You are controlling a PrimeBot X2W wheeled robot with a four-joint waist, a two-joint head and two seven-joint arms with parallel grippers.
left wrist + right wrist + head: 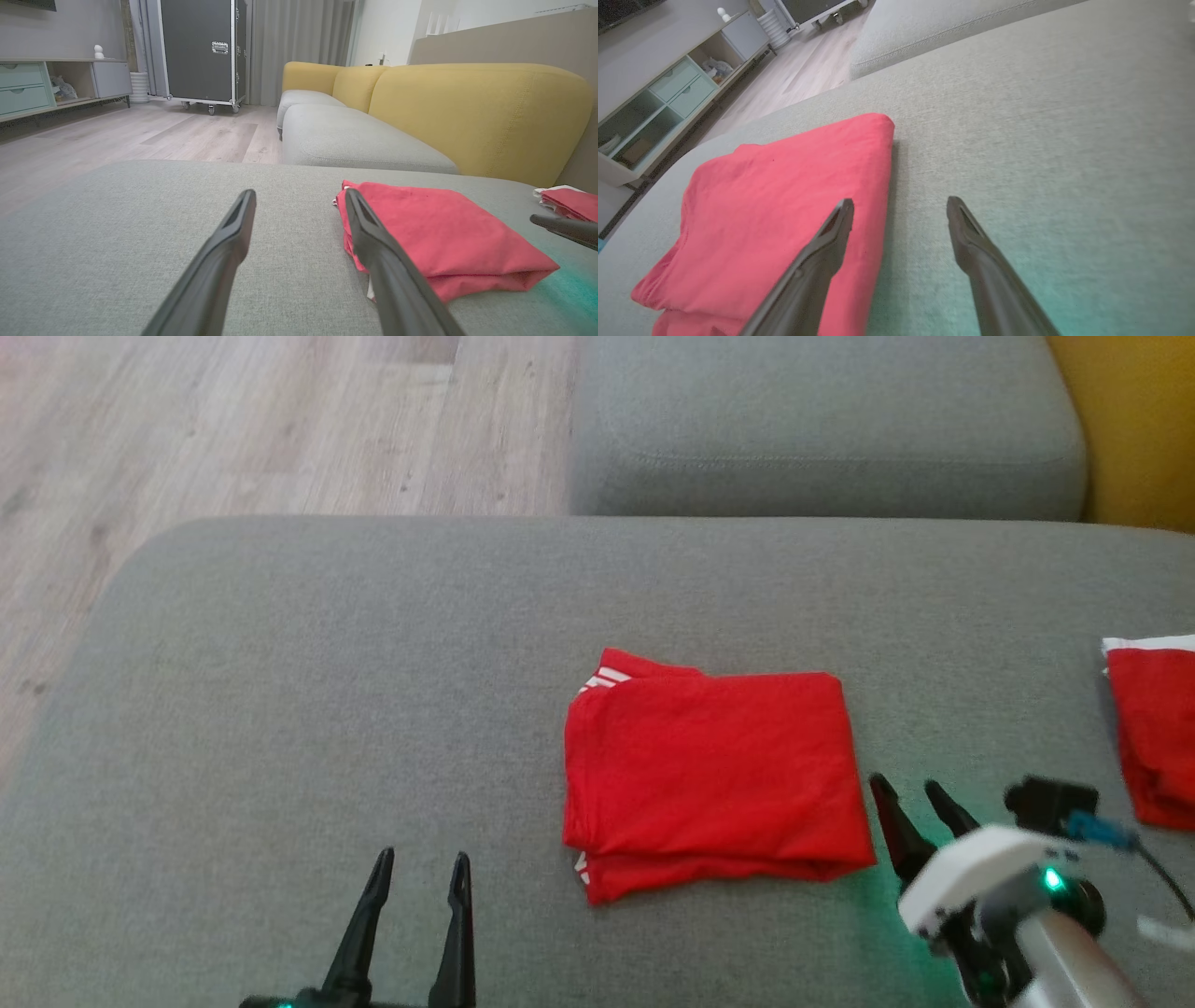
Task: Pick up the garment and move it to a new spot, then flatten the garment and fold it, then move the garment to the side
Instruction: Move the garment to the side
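Left gripper (423, 855) lower left, right gripper (906, 783) lower right, jaws wide, empty. Garment (714, 775) folded mid-frame on cushion (280, 709); next, likely: grasp edge, shift sideways.

The garment (709, 770) is plain red with white stripes showing at its left edge; the cushion (280, 709) is flecked grey, the sofa back (467, 107) mustard yellow, the floor (233, 420) pale wood-grain

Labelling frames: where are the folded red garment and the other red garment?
folded red cloth garment (714, 770), head view, middle of top layer
other red garment (1158, 737), head view, its visible left part
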